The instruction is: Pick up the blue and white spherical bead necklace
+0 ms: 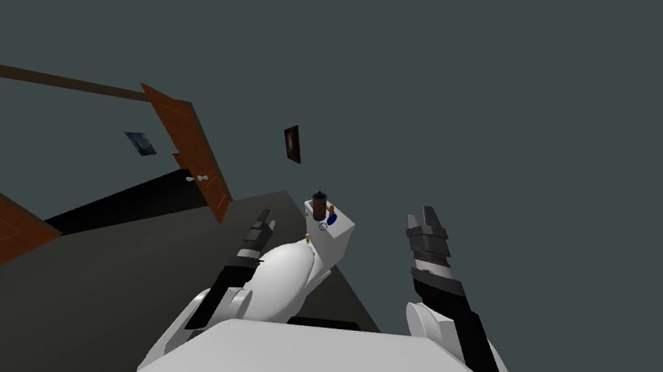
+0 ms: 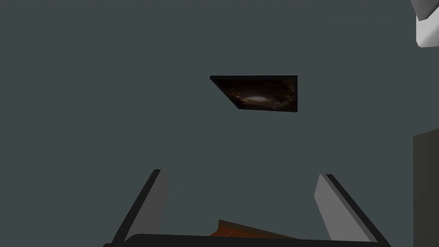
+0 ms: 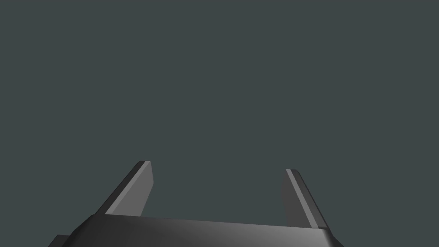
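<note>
Necklace (image 1: 331,218): just a small blue spot with a bit of white beside it, a little below the centre of the head view. No single bead can be told apart, and its full run is unclear. It lies on the flat top of a white toilet tank (image 1: 340,240), just beside a dark brown upright object (image 1: 319,200) that is too small to name. The toilet bowl (image 1: 282,277) is partly cut off by the left forearm (image 1: 239,262) at its left side.

Left of centre a brown door (image 1: 192,149) stands open onto a black area (image 1: 125,208). A dark picture (image 1: 293,143) hangs on the grey wall above the tank.

Left end effector (image 2: 240,173): fingers spread wide, nothing between them, touching nothing. Right end effector (image 3: 218,166): also spread wide, empty, facing plain grey wall.

Pose: both forearms reach forward and upward in the head view. The left sits close along the bowl, its tip short of the tank and apart from the necklace. The right forearm (image 1: 441,276) stands well to the right of the tank, its tip about level with the tank top.
</note>
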You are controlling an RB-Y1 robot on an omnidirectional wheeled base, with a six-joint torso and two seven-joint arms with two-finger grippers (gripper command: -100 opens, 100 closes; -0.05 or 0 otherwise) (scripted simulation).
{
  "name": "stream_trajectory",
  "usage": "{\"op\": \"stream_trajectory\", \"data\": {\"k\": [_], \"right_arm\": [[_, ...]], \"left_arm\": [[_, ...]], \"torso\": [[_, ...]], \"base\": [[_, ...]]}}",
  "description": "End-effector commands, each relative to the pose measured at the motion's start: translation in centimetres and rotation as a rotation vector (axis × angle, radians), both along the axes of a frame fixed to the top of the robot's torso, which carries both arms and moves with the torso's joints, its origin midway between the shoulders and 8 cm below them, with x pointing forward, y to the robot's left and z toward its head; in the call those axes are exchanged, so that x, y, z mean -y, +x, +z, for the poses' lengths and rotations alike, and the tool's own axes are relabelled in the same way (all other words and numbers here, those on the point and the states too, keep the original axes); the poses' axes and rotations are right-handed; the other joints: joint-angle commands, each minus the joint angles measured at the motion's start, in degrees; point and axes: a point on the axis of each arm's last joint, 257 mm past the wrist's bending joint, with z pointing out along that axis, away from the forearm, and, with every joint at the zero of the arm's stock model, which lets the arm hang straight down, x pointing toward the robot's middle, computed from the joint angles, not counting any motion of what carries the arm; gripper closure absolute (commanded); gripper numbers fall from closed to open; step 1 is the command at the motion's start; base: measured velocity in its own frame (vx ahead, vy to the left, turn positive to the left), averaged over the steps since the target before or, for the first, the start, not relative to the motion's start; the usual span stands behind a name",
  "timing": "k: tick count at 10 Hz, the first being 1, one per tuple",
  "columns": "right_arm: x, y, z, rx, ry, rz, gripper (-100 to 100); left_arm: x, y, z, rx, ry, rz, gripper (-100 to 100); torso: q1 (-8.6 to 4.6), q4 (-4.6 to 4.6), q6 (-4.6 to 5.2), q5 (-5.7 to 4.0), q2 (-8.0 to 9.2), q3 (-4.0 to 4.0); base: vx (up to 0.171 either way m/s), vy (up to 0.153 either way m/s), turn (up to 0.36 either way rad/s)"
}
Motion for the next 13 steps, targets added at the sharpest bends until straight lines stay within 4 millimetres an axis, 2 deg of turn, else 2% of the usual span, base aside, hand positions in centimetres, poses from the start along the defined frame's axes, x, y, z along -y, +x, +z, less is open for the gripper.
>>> {"op": "stream_trajectory", "data": {"k": [1, 2, 3, 4, 13], "right_arm": [[0.0, 0.0, 0.0, 0.0, 0.0, 0.0, 0], [0.0, 0.0, 0.0, 0.0, 0.0, 0.0, 0], [0.0, 0.0, 0.0, 0.0, 0.0, 0.0, 0], [0.0, 0.0, 0.0, 0.0, 0.0, 0.0, 0], [0.0, 0.0, 0.0, 0.0, 0.0, 0.0, 0]], "left_arm": [[0.4, 0.7, -1.7, -0.044, 0.0, -0.004, -100], [0.7, 1.4, -3.5, -0.091, -0.001, -0.009, -100], [0.7, 1.4, -3.5, -0.091, -0.001, -0.009, -100], [1.0, 2.0, -5.2, -0.135, -0.002, -0.013, -100], [2.7, 4.1, -13.2, -0.343, -0.005, -0.032, -100]], "torso": [[0.0, 0.0, 0.0, 0.0, 0.0, 0.0], [-0.01, 0.0, 0.0, 0.0, 0.0, 0.0], [-0.05, -0.01, 0.01, -0.01, -0.03, -0.02], [-0.04, -0.01, -0.01, -0.01, -0.01, -0.01], [-0.01, 0.01, -0.01, 0.0, 0.04, 0.02]], "base": [[0.033, -0.024, -0.05], [0.046, -0.036, -0.092], [0.038, -0.032, -0.025], [0.038, -0.033, -0.045], [0.031, -0.024, -0.048]]}}
